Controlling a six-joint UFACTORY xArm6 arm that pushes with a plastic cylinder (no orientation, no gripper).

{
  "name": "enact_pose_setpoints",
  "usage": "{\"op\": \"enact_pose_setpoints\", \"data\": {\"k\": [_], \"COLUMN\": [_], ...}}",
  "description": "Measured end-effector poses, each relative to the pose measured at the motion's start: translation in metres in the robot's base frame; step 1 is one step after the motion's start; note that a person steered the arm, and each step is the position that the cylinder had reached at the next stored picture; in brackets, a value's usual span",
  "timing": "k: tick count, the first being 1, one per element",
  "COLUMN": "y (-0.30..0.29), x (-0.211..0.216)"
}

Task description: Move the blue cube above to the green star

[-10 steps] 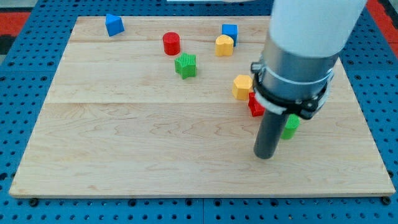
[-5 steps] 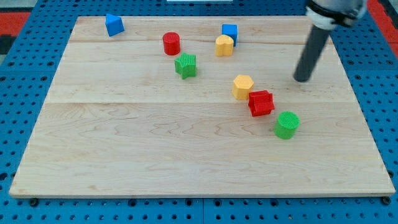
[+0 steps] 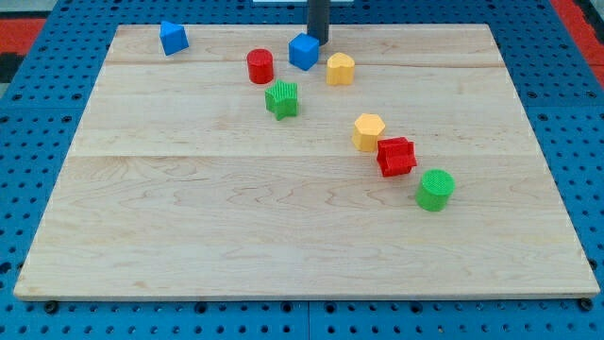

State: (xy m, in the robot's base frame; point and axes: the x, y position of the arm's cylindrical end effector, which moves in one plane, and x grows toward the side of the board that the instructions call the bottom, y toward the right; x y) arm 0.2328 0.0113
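Observation:
The blue cube (image 3: 303, 52) sits near the view's top, between the red cylinder (image 3: 260, 66) and a yellow block (image 3: 340, 69). The green star (image 3: 281, 99) lies just below and left of the cube. My tip (image 3: 319, 41) stands at the cube's upper right corner, touching it or nearly so. The rod rises out of the view's top.
Another blue block (image 3: 173, 38) sits at the top left. A yellow hexagon (image 3: 369, 132), a red block (image 3: 396, 156) and a green cylinder (image 3: 435, 190) run in a line toward the lower right. The wooden board (image 3: 189, 236) ends just above my tip.
My rod swung from the board's lower right up to the top centre. The blue cube has slid left and slightly down, away from the yellow block and closer to the red cylinder.

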Motion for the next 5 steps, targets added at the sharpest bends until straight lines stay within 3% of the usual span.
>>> {"op": "enact_pose_setpoints", "data": {"k": [2, 4, 5], "y": [-0.039, -0.050, -0.086], "x": [0.035, 0.033, 0.039]}}
